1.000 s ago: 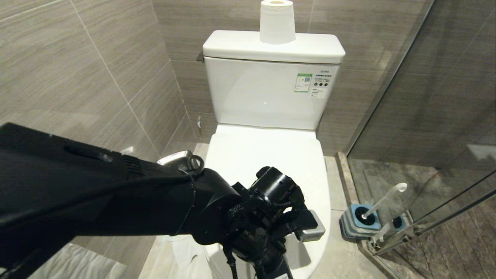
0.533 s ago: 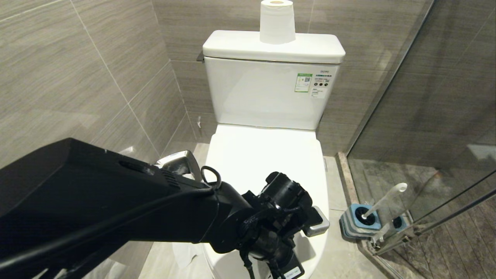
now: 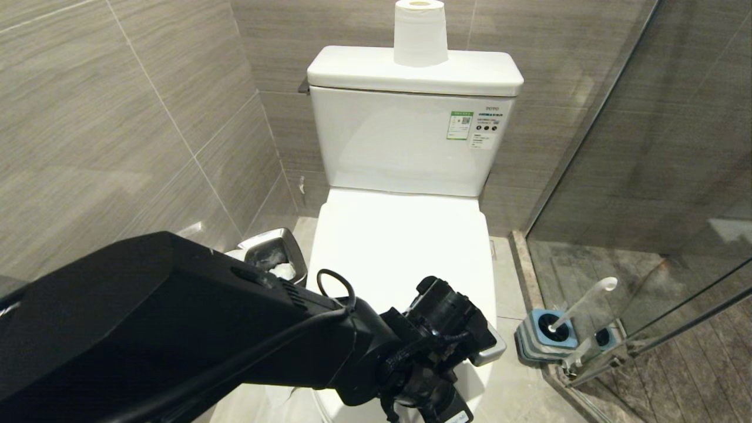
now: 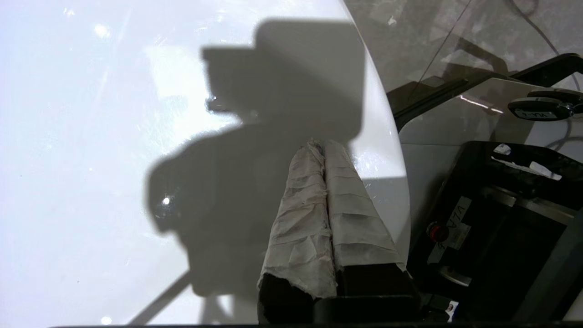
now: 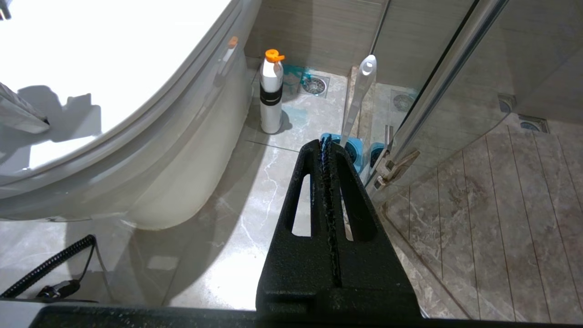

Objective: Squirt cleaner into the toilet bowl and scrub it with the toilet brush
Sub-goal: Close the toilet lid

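one relation counts: l gripper (image 4: 324, 148), cloth-wrapped fingers pressed together, empty, over front edge of closed glossy white toilet lid (image 3: 399, 241). lid edge just beyond tips. white-handled toilet brush (image 3: 578, 305) in blue holder, floor, robot's right; r gripper (image 5: 327, 150) closed, nearer, handle leaning upright.

The toilet bowl (image 3: 399, 247) stands against the back wall, lid down, with a paper roll (image 3: 419, 32) on its tank (image 3: 411, 141). Left of it on the floor sits a waste bin (image 3: 276, 255). Right of it the toilet brush (image 3: 581, 305) leans in its holder (image 3: 543, 336), seemingly touching the glass partition (image 3: 646, 176). A bottle (image 5: 271, 93) stands beside the bowl's base.
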Motion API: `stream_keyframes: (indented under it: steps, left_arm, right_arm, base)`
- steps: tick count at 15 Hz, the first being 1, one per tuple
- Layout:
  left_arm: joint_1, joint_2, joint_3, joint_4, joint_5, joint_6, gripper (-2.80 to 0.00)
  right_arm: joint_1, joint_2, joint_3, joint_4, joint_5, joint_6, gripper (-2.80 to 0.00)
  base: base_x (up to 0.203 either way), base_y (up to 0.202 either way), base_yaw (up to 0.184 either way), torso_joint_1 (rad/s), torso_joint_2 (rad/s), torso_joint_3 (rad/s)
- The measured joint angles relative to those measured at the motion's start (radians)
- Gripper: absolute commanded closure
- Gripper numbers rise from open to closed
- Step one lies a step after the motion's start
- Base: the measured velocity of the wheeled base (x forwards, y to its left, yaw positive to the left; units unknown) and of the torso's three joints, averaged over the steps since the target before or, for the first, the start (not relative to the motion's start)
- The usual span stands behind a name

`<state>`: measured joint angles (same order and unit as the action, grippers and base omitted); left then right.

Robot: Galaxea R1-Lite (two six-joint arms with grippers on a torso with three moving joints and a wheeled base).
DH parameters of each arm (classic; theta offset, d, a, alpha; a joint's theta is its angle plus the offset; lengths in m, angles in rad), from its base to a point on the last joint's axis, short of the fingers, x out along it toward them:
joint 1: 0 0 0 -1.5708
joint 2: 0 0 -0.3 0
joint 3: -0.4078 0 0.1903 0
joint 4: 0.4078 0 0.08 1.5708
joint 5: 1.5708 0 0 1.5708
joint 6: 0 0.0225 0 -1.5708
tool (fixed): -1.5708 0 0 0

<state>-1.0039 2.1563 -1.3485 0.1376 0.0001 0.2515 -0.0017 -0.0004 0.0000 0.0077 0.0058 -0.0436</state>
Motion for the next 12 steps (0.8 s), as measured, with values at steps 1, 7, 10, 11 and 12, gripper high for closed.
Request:
stream_keyframes:
  steps: [1, 7, 10, 11, 12]
  left_arm:
    - [-0.001, 0.005, 0.000, -0.007, 0.000, 0.000, 0.00]
    - [0.000, 0.021, 0.022, -0.015, 0.000, -0.004, 0.00]
    - [-0.002, 0.036, 0.024, -0.042, 0.000, -0.005, 0.00]
    - [-0.007, 0.043, 0.025, -0.044, 0.000, -0.005, 0.00]
    - [-0.011, 0.050, 0.025, -0.052, -0.001, -0.005, 0.00]
  right_arm:
    - [0.000, 0.000, 0.000, 0.000, 0.000, 0.000, 0.00]
    - [0.000, 0.000, 0.000, 0.000, 0.000, 0.000, 0.00]
    - [0.000, 0.000, 0.000, 0.000, 0.000, 0.000, 0.00]
    - [0.000, 0.000, 0.000, 0.000, 0.000, 0.000, 0.00]
    - [0.000, 0.000, 0.000, 0.000, 0.000, 0.000, 0.00]
  base:
    - [0.000, 0.000, 0.000, 0.000, 0.00, 0.000]
    - [0.000, 0.000, 0.000, 0.000, 0.00, 0.000]
    - [0.000, 0.000, 0.000, 0.000, 0.00, 0.000]
    - [0.000, 0.000, 0.000, 0.000, 0.00, 0.000]
    - [0.000, 0.000, 0.000, 0.000, 0.00, 0.000]
